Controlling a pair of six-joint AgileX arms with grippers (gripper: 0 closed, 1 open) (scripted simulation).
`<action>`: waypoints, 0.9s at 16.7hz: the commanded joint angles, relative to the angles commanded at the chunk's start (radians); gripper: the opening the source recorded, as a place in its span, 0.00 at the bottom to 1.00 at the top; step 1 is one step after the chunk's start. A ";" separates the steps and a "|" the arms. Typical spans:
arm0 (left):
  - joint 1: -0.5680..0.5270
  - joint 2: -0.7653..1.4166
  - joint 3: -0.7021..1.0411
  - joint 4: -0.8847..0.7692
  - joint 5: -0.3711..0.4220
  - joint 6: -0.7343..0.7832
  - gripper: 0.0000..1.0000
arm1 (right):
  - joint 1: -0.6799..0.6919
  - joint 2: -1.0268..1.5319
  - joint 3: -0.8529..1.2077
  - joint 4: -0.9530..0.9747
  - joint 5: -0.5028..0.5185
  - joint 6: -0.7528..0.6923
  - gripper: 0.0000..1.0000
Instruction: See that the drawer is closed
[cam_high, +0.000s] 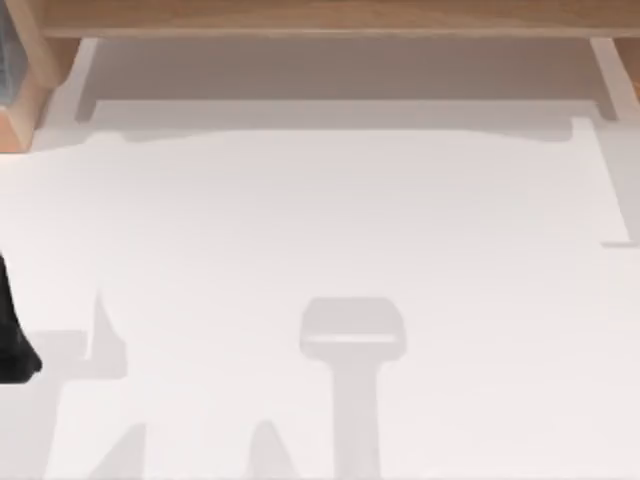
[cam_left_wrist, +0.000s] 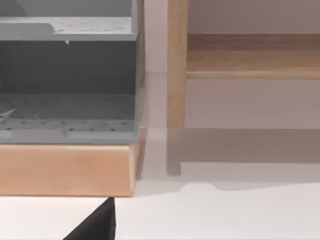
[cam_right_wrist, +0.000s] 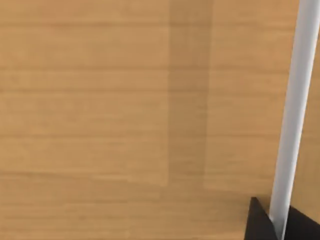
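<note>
From above, the white bench (cam_high: 330, 230) runs to a wooden cabinet (cam_high: 330, 15) along its far edge. The left gripper's (cam_left_wrist: 97, 225) state is unclear. Right wrist: right gripper (cam_right_wrist: 277, 225) straddles the drawer front's (cam_right_wrist: 125, 120) handle (cam_right_wrist: 295, 110); grip unclear.

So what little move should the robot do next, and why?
Probably a gentle push with the right gripper straight into the drawer front. It sits at the white handle, close to that wooden front, so a short push should seat it. Whether it's already fully shut can't be told. The left arm is parked at the table's left.
</note>
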 joint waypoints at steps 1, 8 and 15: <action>0.000 0.000 0.000 0.000 0.000 0.000 1.00 | 0.013 0.009 0.025 -0.016 0.014 0.000 0.00; 0.000 0.000 0.000 0.000 0.000 0.000 1.00 | 0.101 0.071 0.184 -0.120 0.098 0.000 0.00; 0.000 0.000 0.000 0.000 0.000 0.000 1.00 | 0.112 0.095 0.242 -0.151 0.118 0.000 0.00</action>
